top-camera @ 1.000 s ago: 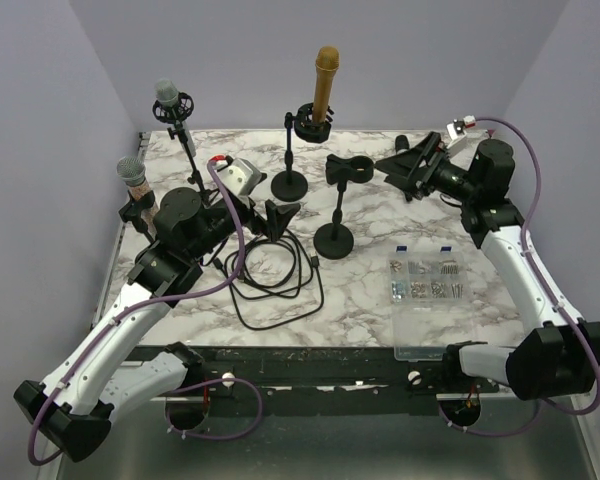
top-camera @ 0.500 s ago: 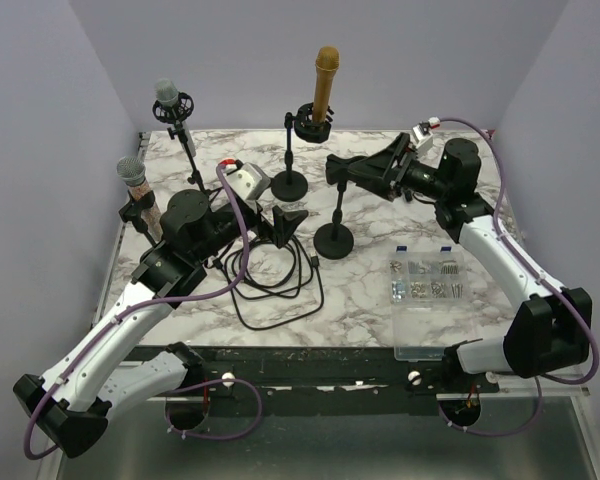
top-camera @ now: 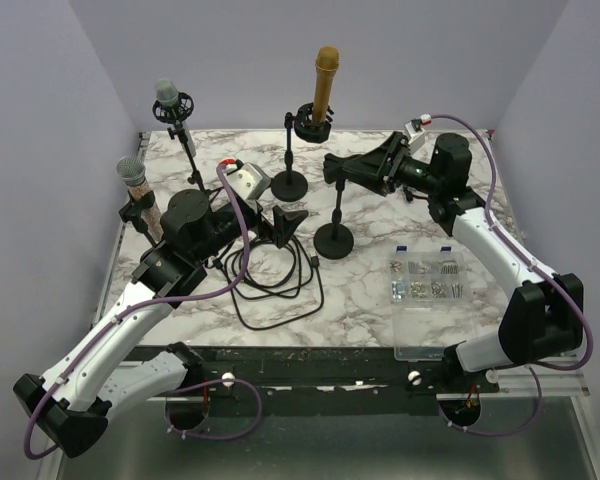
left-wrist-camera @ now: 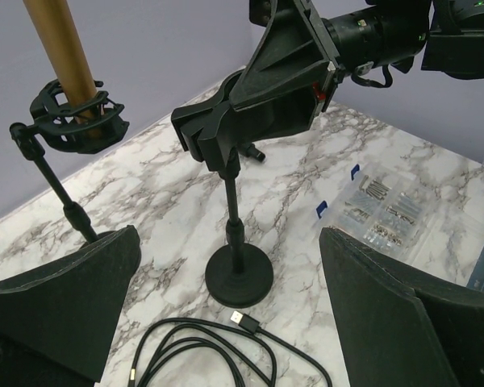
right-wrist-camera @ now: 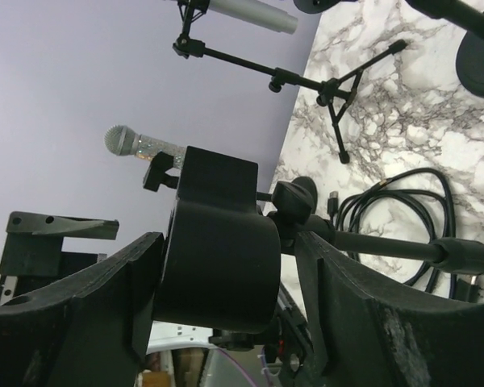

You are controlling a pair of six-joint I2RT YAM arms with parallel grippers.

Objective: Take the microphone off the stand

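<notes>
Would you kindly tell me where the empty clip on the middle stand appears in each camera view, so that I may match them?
Top external: the empty clip sits just right of centre, above the middle.
Left wrist: upper centre, atop its thin stand.
Right wrist: large, lower centre.
Shared landmark: the coiled black cable lying on the marble.

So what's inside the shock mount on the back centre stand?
A gold microphone stands upright in the shock mount. Its lower end is covered by the mount's ring, so how deep it sits cannot be seen.
</notes>
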